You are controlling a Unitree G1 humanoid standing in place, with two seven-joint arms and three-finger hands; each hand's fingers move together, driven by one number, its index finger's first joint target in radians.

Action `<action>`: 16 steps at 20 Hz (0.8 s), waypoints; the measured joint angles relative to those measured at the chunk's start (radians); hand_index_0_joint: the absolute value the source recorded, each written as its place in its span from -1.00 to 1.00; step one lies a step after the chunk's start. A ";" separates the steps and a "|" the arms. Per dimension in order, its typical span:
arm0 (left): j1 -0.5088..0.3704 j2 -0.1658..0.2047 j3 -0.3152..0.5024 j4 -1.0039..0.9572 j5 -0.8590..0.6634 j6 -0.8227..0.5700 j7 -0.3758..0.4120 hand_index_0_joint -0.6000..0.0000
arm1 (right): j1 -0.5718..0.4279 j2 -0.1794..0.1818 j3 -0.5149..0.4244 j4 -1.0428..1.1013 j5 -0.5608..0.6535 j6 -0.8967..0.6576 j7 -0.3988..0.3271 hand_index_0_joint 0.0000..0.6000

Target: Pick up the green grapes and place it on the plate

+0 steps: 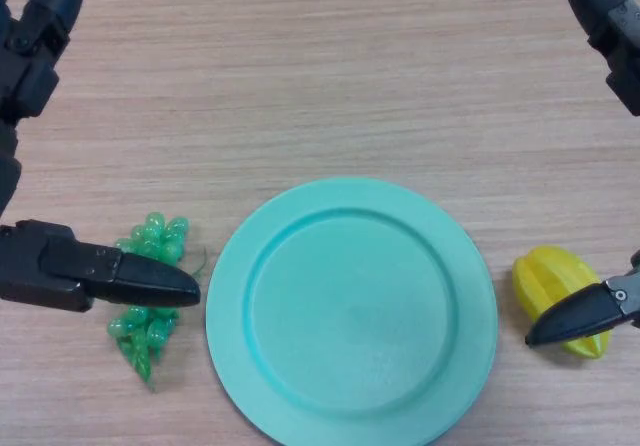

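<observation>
Left hand (60,166) is seen spread above the green grapes (148,296), which lie just left of the empty plate (350,311), so a loose bunch could be nudged away or dropped if closed off-centre.

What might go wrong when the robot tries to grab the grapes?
The left hand lies across the middle of the green grapes, so it might catch only some of the bunch and the rest could sag or slip out. The grapes lie close beside the turquoise plate, so closing fingers might bump its rim and push it. The right hand reaches over the yellow starfruit and could nudge it.
</observation>
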 measured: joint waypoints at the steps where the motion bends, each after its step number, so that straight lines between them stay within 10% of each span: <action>1: 0.000 -0.003 0.000 0.000 0.000 0.004 -0.003 1.00 | -0.002 0.003 0.000 0.000 0.000 0.011 0.005 -1.00; 11: -0.001 -0.018 -0.003 0.004 0.004 0.005 -0.015 1.00 | 0.005 0.047 -0.021 0.000 -0.040 0.018 0.060 -1.00; 16: 0.091 -0.077 -0.044 0.124 0.210 -0.153 -0.144 1.00 | -0.001 0.073 -0.042 0.000 -0.065 0.041 0.082 -1.00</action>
